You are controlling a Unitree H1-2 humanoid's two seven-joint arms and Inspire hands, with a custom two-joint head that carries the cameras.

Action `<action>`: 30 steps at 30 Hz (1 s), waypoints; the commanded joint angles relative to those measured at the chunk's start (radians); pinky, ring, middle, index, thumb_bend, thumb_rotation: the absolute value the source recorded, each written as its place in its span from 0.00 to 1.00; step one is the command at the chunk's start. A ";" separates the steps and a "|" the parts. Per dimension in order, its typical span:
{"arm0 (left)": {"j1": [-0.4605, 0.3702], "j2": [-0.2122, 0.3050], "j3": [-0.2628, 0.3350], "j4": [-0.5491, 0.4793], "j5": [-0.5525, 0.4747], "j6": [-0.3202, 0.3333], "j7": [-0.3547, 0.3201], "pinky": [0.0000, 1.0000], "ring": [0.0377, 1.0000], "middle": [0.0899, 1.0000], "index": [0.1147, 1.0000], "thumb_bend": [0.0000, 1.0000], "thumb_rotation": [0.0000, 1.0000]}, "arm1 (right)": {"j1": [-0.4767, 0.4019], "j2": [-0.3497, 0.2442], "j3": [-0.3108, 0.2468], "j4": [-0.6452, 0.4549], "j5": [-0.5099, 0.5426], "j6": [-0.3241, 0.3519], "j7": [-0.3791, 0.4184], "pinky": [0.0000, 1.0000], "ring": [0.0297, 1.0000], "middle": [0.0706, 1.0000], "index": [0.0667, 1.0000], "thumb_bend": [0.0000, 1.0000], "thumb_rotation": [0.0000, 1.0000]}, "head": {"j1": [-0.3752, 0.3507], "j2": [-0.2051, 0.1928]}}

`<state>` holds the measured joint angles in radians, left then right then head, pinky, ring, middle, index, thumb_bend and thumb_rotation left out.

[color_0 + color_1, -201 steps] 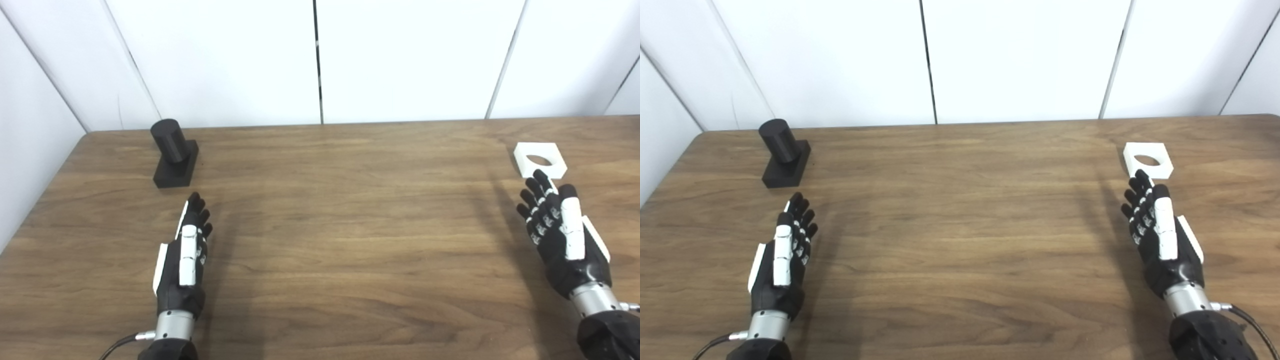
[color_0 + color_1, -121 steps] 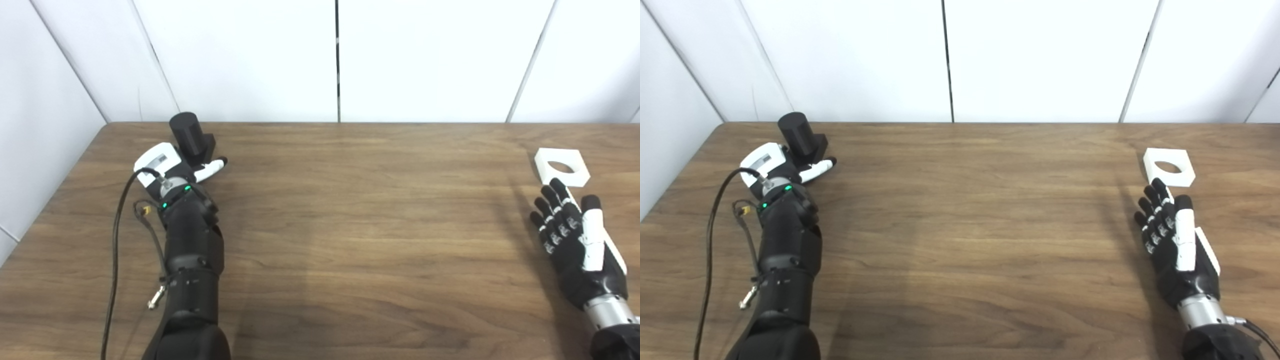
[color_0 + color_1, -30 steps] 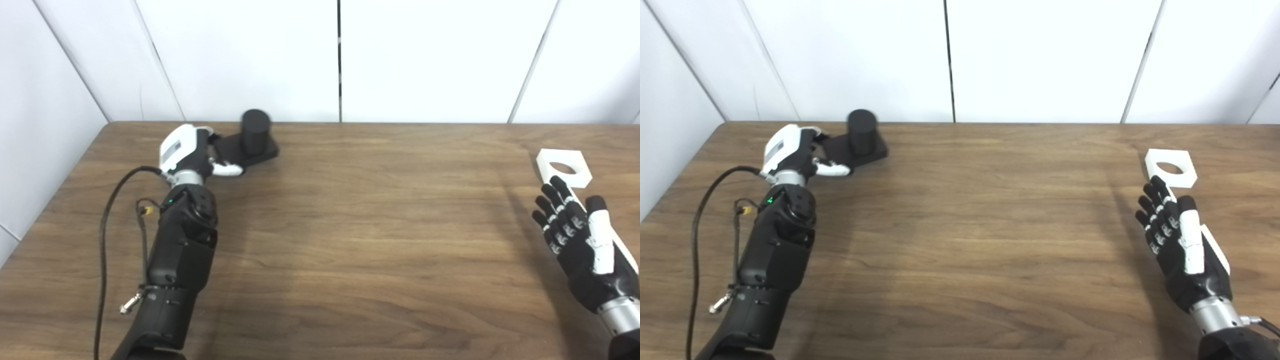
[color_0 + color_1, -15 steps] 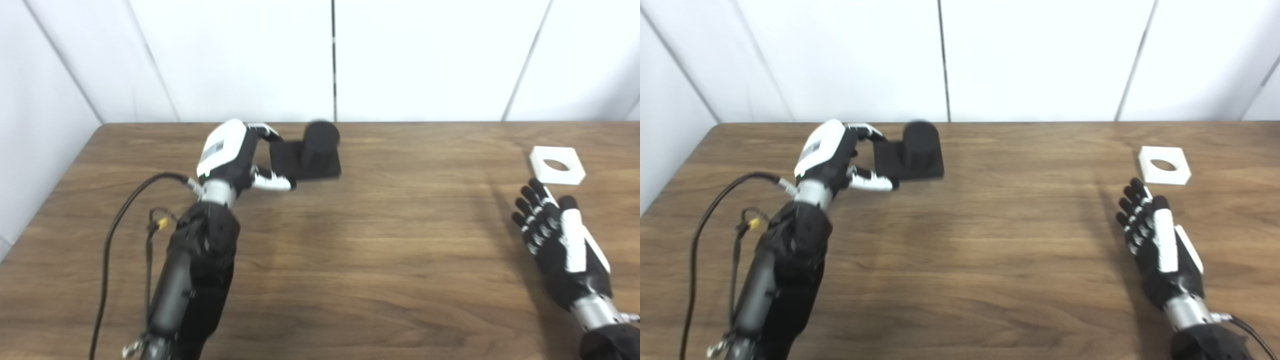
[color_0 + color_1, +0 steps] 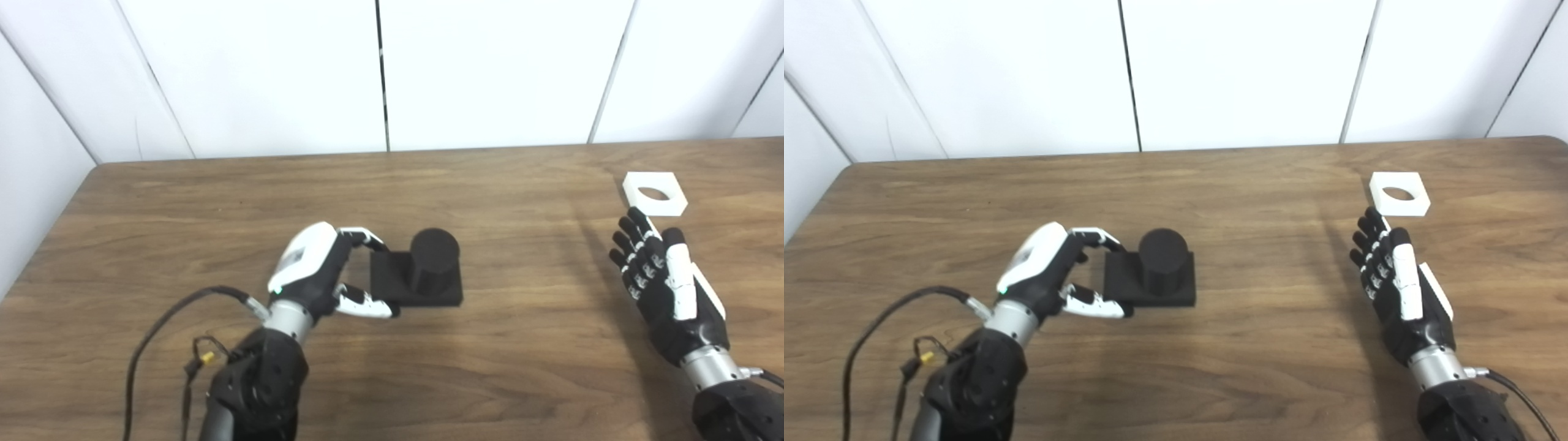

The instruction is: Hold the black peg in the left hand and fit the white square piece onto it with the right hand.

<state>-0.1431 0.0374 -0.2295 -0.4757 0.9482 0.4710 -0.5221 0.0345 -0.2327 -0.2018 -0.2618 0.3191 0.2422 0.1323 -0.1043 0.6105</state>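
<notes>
The black peg [image 5: 432, 257], a short cylinder on a rectangular black base, stands upright near the middle of the wooden table [image 5: 490, 380]. My left hand [image 5: 318, 275] grips the left edge of its base, fingers over the top and thumb along the front. The white square piece [image 5: 654, 193] with a round hole lies flat at the far right. My right hand [image 5: 667, 288] is open with fingers spread, just in front of that piece and apart from it.
White wall panels [image 5: 380, 73] close off the back and left of the table. A black cable [image 5: 165, 318] trails from my left forearm. Bare wood lies between the peg and the right hand.
My left hand has carried the peg from the back left of the table toward me and to the middle. The right hand has stayed open near the white piece. The camera shifted slightly.
</notes>
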 commanded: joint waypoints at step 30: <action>0.151 -0.127 -0.042 0.144 0.002 -0.007 0.225 0.92 0.90 0.78 0.42 0.51 0.06 | -0.008 -0.026 -0.022 -0.036 0.011 -0.020 0.009 1.00 1.00 1.00 1.00 0.53 1.00 | 0.019 0.022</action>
<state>0.0097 -0.1033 -0.2732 -0.3724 0.9619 0.4461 -0.2816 0.0454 -0.2405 -0.2179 -0.2637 0.3236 0.2419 0.1329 -0.0844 0.6320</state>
